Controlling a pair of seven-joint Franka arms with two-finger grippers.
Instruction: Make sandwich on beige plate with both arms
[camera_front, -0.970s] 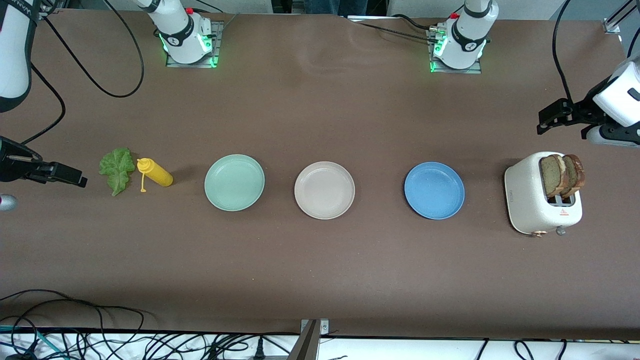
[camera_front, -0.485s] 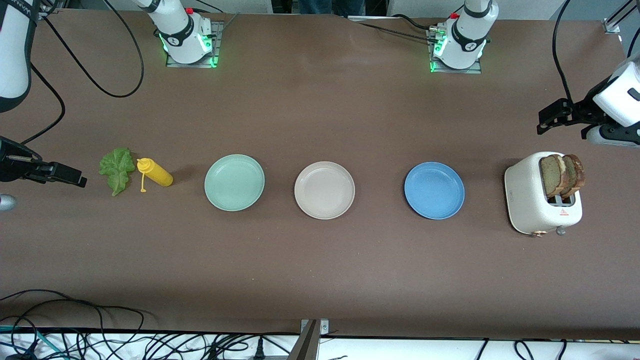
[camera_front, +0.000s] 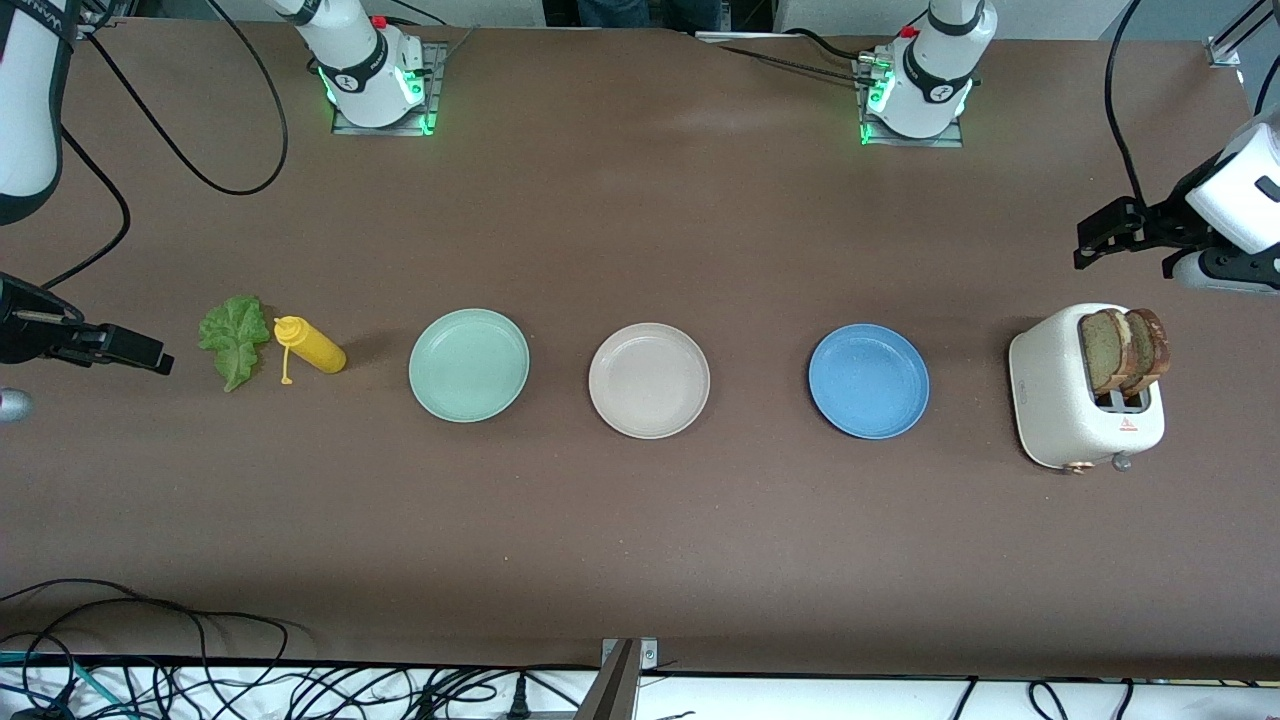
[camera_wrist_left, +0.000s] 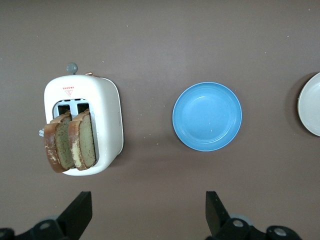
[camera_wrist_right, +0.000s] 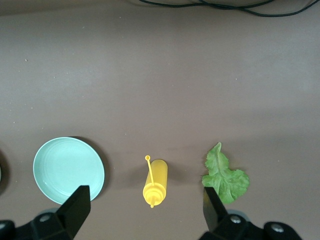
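toaster (camera_front: 1085, 400): small red warning triangle on its top beside the slots, with a line of red print under it, too small to read
right arm (camera_front: 30, 90): dark letters on the white link at the frame edge, cut off, unreadable
arm bases: round dark marks, no legible words

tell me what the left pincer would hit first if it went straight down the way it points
Likely bare table between the white toaster and the blue plate; the open left pincer points down at that gap, though depth is unclear.
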